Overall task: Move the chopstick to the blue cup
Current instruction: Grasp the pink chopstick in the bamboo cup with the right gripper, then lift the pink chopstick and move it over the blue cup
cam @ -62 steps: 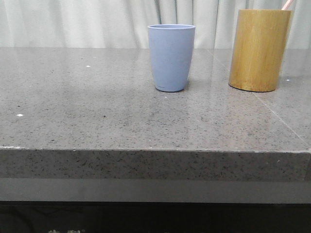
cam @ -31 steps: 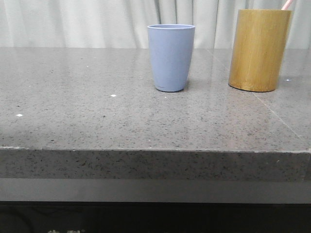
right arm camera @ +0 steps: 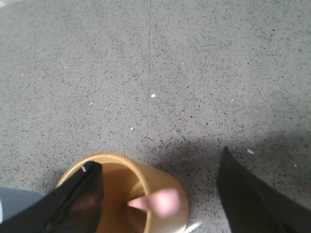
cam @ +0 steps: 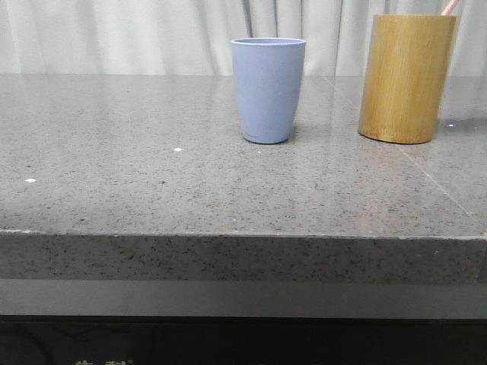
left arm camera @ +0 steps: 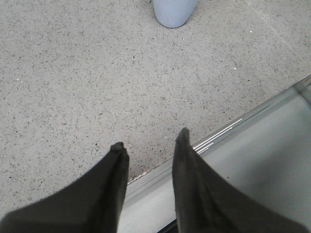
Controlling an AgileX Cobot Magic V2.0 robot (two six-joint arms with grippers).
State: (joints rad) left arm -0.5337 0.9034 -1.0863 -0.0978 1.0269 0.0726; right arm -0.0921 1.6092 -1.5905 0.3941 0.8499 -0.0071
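The blue cup (cam: 268,90) stands upright at the middle back of the grey table (cam: 152,190). Right of it stands a yellow-brown wooden cylinder (cam: 405,78), and the pink tip of the chopstick (cam: 451,7) sticks out above its rim. In the right wrist view my right gripper (right arm camera: 159,157) hangs open over the wooden cylinder (right arm camera: 167,187). The blurred pink end of the chopstick (right arm camera: 158,201) leans on the rim between the fingers, untouched. My left gripper (left arm camera: 150,141) is open and empty over the table's front edge, well short of the blue cup (left arm camera: 174,10).
The table's front edge (left arm camera: 228,128) runs under the left gripper, with a lower grey surface (left arm camera: 252,165) beyond it. A thin seam (right arm camera: 148,73) crosses the tabletop past the wooden cylinder. A white curtain (cam: 114,34) hangs behind the table.
A faint shadow on the table in front of the blue cup has gone, and a small white light spot has shifted. The cups and the chopstick have not moved.
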